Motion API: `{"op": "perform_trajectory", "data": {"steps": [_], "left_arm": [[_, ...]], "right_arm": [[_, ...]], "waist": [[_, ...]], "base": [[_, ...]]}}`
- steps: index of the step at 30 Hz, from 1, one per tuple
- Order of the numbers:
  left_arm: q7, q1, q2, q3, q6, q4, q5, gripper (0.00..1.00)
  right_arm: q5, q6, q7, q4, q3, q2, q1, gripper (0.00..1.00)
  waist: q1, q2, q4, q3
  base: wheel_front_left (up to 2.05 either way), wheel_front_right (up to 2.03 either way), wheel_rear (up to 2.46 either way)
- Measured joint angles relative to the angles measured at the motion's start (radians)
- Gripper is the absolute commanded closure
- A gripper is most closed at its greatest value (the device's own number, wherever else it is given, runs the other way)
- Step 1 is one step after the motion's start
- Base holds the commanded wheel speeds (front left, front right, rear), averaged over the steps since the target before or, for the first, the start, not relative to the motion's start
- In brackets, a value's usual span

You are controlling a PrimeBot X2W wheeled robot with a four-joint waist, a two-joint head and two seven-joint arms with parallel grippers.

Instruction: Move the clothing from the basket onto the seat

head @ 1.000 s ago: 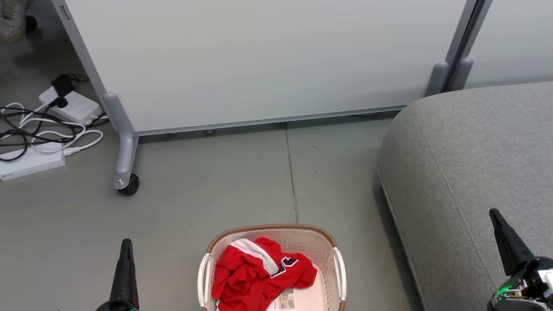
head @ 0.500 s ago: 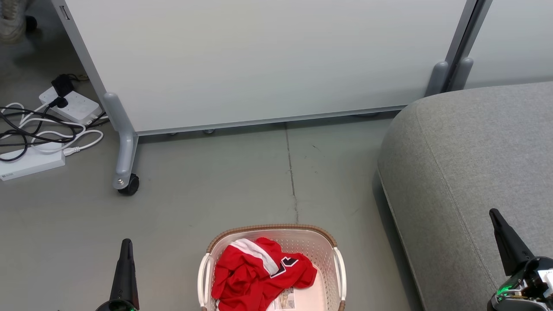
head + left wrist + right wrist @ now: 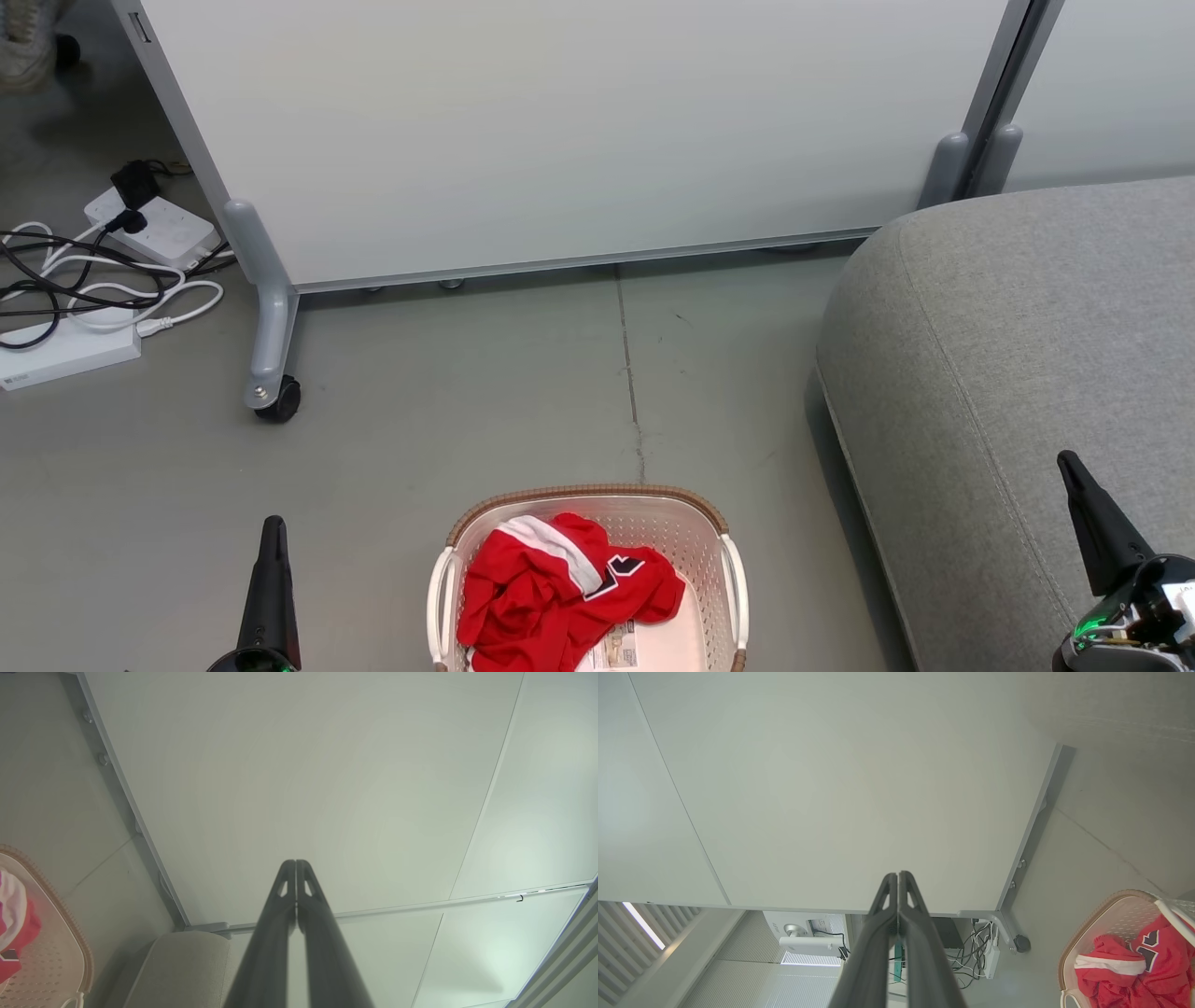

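In the head view, the crumpled red fabric clothing (image 3: 551, 597) is heaped against the left wall of the oval cream perforated plastic basket (image 3: 695, 537), set on the grey floor (image 3: 467, 420) near the large light-grey upholstered seat (image 3: 1027, 373). Nothing is held, so a first grasp is judged due: jaws should be parted before descent and a raised fold pinched, clear of the basket wall. The left gripper (image 3: 273, 527) and right gripper (image 3: 1069, 467) flank the basket, both pointing forward.

In the left wrist view, its fingers (image 3: 275, 933) are pressed together, empty, facing a pale partition panel (image 3: 327, 765).

In the right wrist view, the right gripper is likewise closed on nothing.
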State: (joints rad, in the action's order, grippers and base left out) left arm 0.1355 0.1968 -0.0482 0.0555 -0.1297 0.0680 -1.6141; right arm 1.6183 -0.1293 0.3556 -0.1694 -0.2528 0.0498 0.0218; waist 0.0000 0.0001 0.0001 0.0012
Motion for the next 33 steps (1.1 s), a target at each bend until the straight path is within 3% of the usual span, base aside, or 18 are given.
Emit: {"op": "perform_trajectory", "data": {"steps": [23, 24, 33], "left_arm": [[0.0, 0.0, 0.0, 0.0, 0.0, 0.0, 0.0, 1.0], [0.0, 0.0, 0.0, 0.0, 0.0, 0.0, 0.0, 0.0], [0.002, -0.001, 0.003, 0.003, 0.002, -0.041, 0.003, 0.0]], "right_arm": [[0.0, 0.0, 0.0, 0.0, 0.0, 0.0, 0.0, 1.0], [0.0, 0.0, 0.0, 0.0, 0.0, 0.0, 0.0, 0.0], [-0.009, 0.003, -0.043, -0.029, 0.04, -0.016, -0.018, 0.0]], "waist": [[0.0, 0.0, 0.0, 0.0], [0.0, 0.0, 0.0, 0.0], [0.0, 0.0, 0.0, 0.0]], "base": [[0.0, 0.0, 0.0], [0.0, 0.0, 0.0], [0.0, 0.0, 0.0]]}}
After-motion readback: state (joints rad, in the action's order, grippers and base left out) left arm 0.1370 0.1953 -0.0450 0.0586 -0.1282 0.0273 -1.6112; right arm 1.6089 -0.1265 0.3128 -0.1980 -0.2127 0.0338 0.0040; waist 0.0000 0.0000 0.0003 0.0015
